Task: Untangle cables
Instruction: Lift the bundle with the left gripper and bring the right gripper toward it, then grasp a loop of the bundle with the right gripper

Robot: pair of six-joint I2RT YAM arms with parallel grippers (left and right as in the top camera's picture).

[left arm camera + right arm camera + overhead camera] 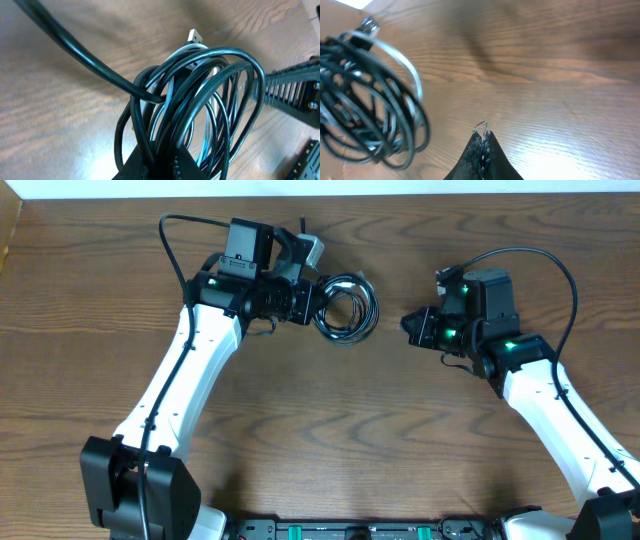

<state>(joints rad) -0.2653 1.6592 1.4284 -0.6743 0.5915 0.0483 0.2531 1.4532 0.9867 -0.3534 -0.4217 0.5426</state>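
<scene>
**Overhead and both wrist views.** You are working at the opening step. The cables (346, 308) are sitting in one coiled bundle, and no end is drawn free yet.

- **Left side:** Your left gripper (312, 302) is pinching the coil's left edge, with its jaws closed on several turns. In the left wrist view, loops of the black cable (235, 52) are crowding around the white cable (172, 59). A metal plug (195, 36) is poking out at the far side.
- **Right side:** Your right gripper (408, 326) is hovering to the right of the coil, near it but apart, with its jaws pressed fully together. A tiny wiry scrap (480, 125) is showing at its tips, too small to identify.
- **Position of the bundle:** In the right wrist view the bundle is lying up and to the left of those fingertips. It is lifted off the table (330, 430).

**Next move, as judged:** you are likely needing to open the right jaws, reach across to a loose end such as the plug, and draw it out while the left grip is anchoring the coil.
</scene>
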